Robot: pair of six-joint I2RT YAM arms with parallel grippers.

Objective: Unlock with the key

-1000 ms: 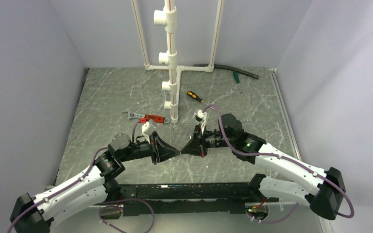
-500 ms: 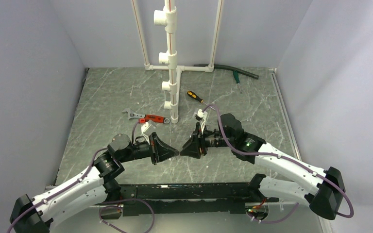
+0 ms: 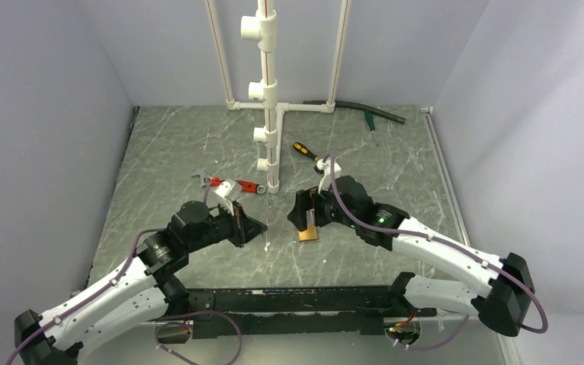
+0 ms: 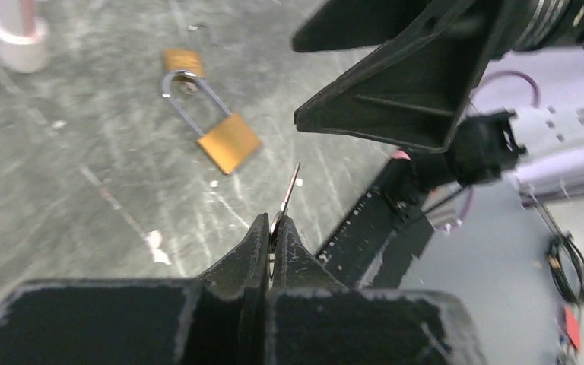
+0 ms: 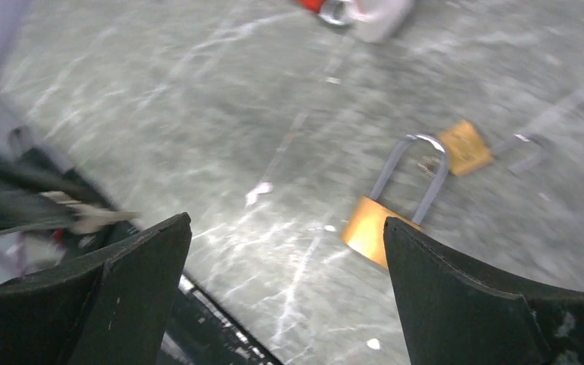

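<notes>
Top camera: I look from high behind the bases, down and forward over the whole table (image 3: pixel 182 144). Left wrist: well above the surface, sighting past the left gripper (image 4: pixel 272 222) across the tabletop. Right wrist: close, tilted down between the right gripper (image 5: pixel 286 220) tips. I find the large brass padlock (image 3: pixel 309 233) in all three.

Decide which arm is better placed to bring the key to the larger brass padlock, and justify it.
Left. The left gripper is shut on the key, with the larger brass padlock lying just ahead. The right gripper is open and empty above that padlock.
</notes>
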